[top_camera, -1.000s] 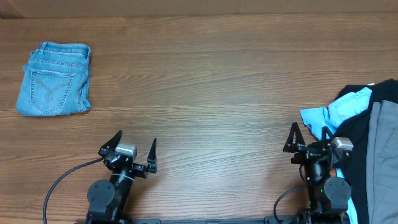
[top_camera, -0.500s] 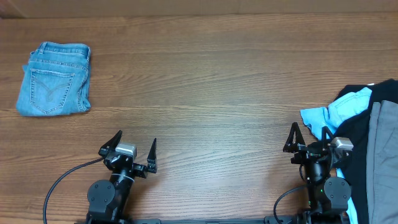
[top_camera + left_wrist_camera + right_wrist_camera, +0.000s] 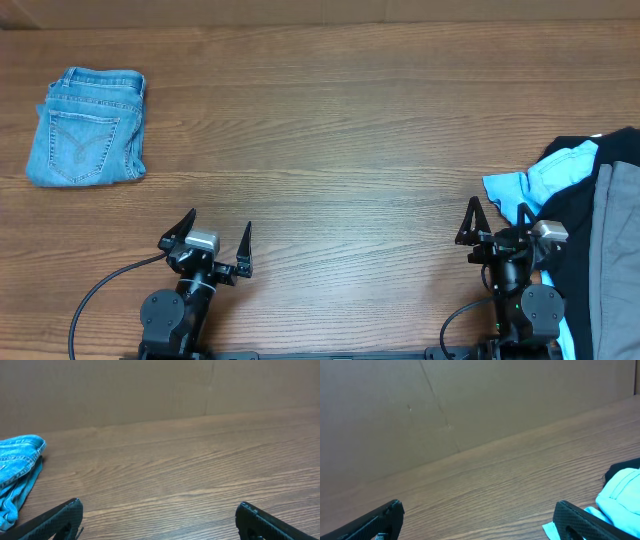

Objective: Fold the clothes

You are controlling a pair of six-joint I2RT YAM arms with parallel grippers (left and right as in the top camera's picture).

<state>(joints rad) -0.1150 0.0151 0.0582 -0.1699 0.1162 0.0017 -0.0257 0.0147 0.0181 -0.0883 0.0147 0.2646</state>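
- My right gripper [image 3: 497,210] stands wide with nothing between the jaws. The left gripper [image 3: 219,224], well to its left, is just as wide and empty.
- Just right of the right gripper is the heap: a sky-blue garment [image 3: 555,172] nearest, a black garment [image 3: 575,215] touching it, and grey shorts [image 3: 620,260] farthest out.
- Far left of it, the light-blue denim [image 3: 88,127] lies folded on the table [image 3: 340,130].
- I reckon the cloth is soft, light and floppy, and the layers will drag together. I'd pinch the shorts at the waistband corners.
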